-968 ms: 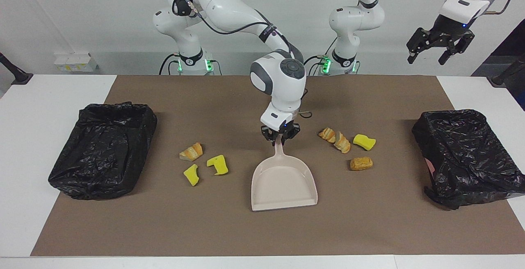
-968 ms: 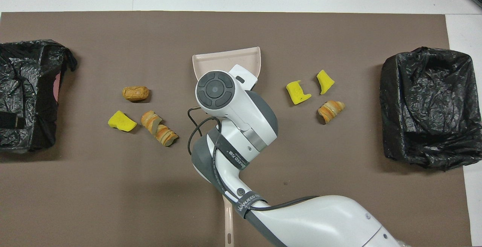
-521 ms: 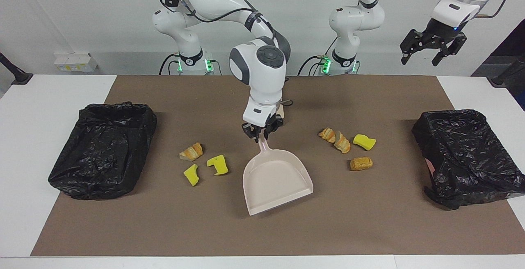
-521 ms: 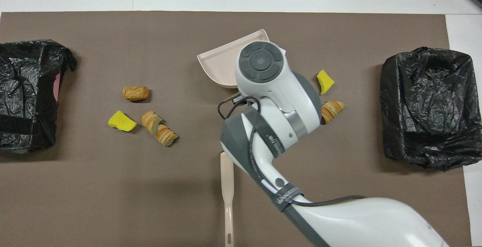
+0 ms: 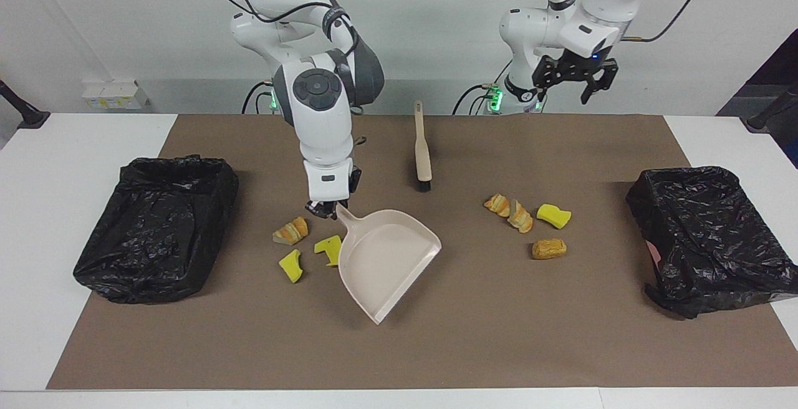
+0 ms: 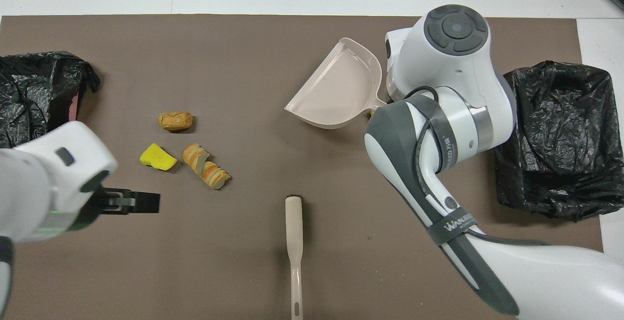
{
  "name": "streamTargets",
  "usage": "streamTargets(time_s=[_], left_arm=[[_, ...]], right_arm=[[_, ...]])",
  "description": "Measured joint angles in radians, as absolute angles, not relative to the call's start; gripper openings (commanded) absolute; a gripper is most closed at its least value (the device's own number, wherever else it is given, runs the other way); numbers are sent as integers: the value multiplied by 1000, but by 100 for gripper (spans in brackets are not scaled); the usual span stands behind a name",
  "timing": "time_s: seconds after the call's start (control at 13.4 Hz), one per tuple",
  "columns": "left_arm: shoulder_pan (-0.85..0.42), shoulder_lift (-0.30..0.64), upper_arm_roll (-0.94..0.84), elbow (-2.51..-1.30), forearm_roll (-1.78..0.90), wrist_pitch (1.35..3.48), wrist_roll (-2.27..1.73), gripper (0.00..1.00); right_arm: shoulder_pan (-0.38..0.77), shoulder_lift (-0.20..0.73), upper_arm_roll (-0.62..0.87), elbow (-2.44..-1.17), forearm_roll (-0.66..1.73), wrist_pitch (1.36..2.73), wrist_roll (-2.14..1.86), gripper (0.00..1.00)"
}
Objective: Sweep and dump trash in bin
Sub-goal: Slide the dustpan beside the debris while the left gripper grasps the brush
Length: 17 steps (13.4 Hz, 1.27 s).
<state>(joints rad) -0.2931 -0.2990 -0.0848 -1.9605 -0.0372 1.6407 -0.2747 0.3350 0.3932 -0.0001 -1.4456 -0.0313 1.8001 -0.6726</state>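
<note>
Dustpan (image 5: 388, 258) handle is sitting clamped in my right gripper (image 5: 324, 208) in the facing view, trash (image 5: 312, 248) lying on the mat below it, to its left. My left gripper (image 5: 574, 77) is hanging open, moving toward the brush. Overhead, more trash (image 6: 187, 147) is lying at the brush's (image 6: 294, 242) 10 o'clock.

Trash (image 5: 315, 244) scraps in two clusters on the brown mat.
Yellow sponge chunks and golden bread pieces lie flat, one cluster toward each end of the surface.
</note>
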Motion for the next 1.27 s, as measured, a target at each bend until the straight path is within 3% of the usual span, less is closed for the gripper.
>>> streamTargets(time_s=[0.52,0.74,1.04,1.27], left_arm=[[-618,-293,-90,-2232,-63,1950,-630,100],[-752,-229,-90,-2336,-67,2108,-765,100],[-848,-77,-90,-2357,-67,2237,-874,100],[-904,-69,-91,-2392,-67,2265,-923,100]], right_arm=[[309,380,-2,-1506,-34,1811,-1067,0],[270,348,-5,-1592,-35,1897,-1234,0],[263,313,0,-1681,-38,1951,-1285,0],[270,307,3,-1695,-59,1956,-1285,0]])
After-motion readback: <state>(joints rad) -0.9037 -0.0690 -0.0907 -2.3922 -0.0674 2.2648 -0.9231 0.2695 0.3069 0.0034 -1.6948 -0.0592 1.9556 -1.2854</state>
